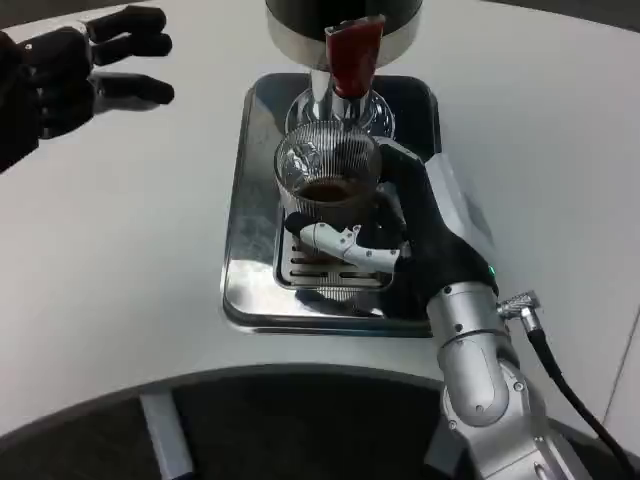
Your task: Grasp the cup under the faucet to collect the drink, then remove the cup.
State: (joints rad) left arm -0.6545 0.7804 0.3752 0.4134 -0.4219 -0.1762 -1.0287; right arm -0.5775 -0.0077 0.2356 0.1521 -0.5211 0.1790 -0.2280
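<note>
Two robot hands are in play, and the landmark for all positions is the cup (327, 172), a ribbed clear glass held above the slotted grate of the steel drip tray (245, 270), directly below the red tap lever (352, 55) of the dispenser (300, 25). A shallow layer of dark drink lies in the bottom of the cup. The right robot hand (400, 235) is wrapped around the cup: its palm sits against the cup's right side, and white fingers (345, 245) curl across the near face low down near the base, so the hand grips the cup rather than resting beside it. The left robot hand (90, 65) hovers over the white worktop (120, 300), well to the left of the cup and somewhat behind it, fingers spread and holding nothing. Judged from this, the collecting step is in hand; whether liquid is flowing cannot be told. The next move calls for keeping the grip firm and the cup upright, then drawing it toward the robot, clear of the spout and away from the tray, without tilting the contents.
</note>
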